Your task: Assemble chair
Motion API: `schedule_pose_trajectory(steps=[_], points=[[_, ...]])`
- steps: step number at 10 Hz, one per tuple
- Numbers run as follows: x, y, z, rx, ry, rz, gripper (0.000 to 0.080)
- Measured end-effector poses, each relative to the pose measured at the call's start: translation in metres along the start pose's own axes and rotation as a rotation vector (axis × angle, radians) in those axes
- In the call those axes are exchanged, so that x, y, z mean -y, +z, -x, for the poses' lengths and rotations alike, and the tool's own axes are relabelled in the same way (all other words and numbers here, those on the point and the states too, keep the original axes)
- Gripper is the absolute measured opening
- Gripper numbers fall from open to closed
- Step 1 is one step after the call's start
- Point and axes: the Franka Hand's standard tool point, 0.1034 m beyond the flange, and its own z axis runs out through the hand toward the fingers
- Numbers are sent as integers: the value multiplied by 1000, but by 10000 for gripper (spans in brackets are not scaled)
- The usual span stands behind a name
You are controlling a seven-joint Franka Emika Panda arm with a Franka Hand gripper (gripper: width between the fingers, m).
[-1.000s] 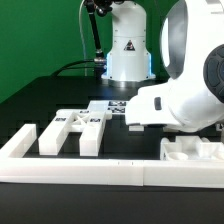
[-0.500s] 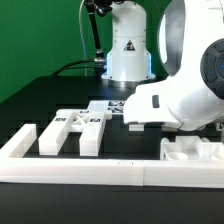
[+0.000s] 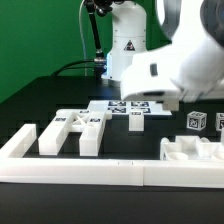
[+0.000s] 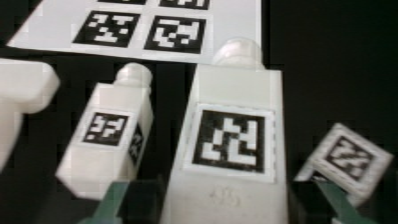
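Observation:
In the wrist view my gripper (image 4: 228, 205) is shut on a long white chair bar (image 4: 237, 120) with a black-and-white tag on its face; green fingertips (image 4: 125, 200) flank its near end. Another tagged white bar (image 4: 111, 130) lies beside it, with a rounded white part (image 4: 22, 92) further out. A small tilted tagged piece (image 4: 349, 155) lies on the other side. In the exterior view the arm (image 3: 165, 65) hangs over the table's middle and its bulk hides the fingers. White chair panels (image 3: 68, 128) stand at the front left.
The marker board (image 3: 118, 107) (image 4: 143, 25) lies flat beyond the held bar. A long low white border rail (image 3: 100, 172) runs along the front. A blocky white part (image 3: 195, 150) sits at the front right, and two tagged cubes (image 3: 196, 120) behind it.
The arm has risen, uncovering the tagged cubes at the right. The jaws have stayed shut.

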Motion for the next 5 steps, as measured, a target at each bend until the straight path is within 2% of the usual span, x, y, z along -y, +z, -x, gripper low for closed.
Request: schedule_pose_trajectory(steps=[1, 2, 3, 4, 5], points=[[4, -1, 7, -2, 3, 5, 307], [4, 1, 3, -6, 0, 6, 307], [4, -10, -11, -119, 0, 6, 307], [4, -15, -9, -211, 0, 7, 307], [4, -14, -4, -242, 0, 8, 307]])
